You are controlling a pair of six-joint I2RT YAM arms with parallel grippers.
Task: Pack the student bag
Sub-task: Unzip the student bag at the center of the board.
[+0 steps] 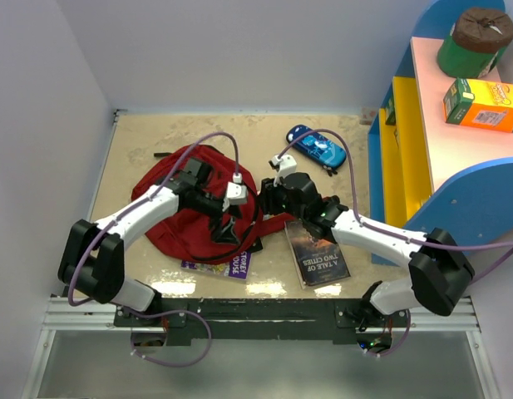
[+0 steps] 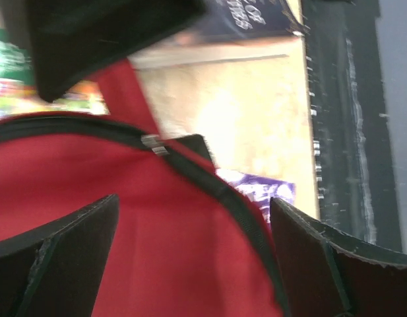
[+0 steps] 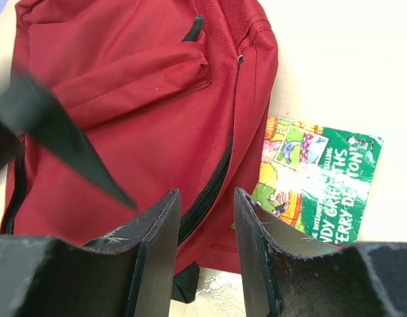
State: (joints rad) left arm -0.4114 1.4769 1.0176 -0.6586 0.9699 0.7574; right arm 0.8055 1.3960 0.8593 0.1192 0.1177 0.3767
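The student bag (image 1: pixel 175 218) is a dark-red backpack lying flat left of the table's centre, its black zipper (image 3: pixel 213 185) running along the edge nearest my right arm. My left gripper (image 1: pixel 225 223) hovers over the bag's right half, jaws wide open, with red fabric (image 2: pixel 157 251) below and nothing between its fingers (image 2: pixel 64 257). My right gripper (image 1: pixel 269 202) is at the bag's right edge, facing the left gripper. In the right wrist view my right gripper (image 3: pixel 206 195) stands partly open above the zipper edge and clamps nothing.
A purple book (image 1: pixel 221 266) pokes out from under the bag's near side. A dark book (image 1: pixel 317 252) lies under my right arm, and a green book (image 3: pixel 318 185) beside the bag. A blue pencil case (image 1: pixel 317 147) sits at the back; a coloured shelf (image 1: pixel 422 141) stands right.
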